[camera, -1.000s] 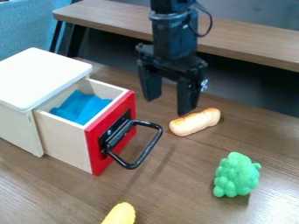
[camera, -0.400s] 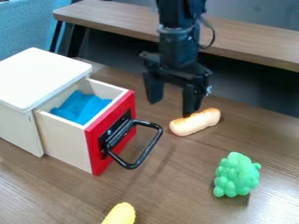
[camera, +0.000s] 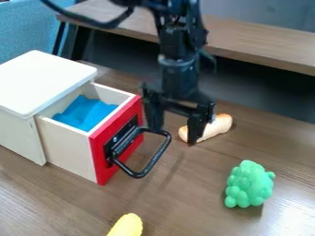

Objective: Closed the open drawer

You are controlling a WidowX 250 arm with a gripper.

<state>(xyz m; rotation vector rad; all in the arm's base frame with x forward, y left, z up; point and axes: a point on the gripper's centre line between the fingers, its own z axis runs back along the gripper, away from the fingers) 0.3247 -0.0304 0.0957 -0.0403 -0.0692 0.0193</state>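
Because the drawer (camera: 67, 147) juts from its box (camera: 18, 138) at the tabletop's (camera: 184, 203) left, the gripper (camera: 174, 134) hangs beside the handle (camera: 157, 156) toward the far edge, empty, fingers apart, probably to push, with the box and yellow toy (camera: 127, 227) cut off and the bread roll (camera: 218, 125) partly hidden.

Bread roll (camera: 219, 125), bumpy green toy (camera: 249, 184), perhaps yellow corn (camera: 126, 226), blue cloth (camera: 85, 113)
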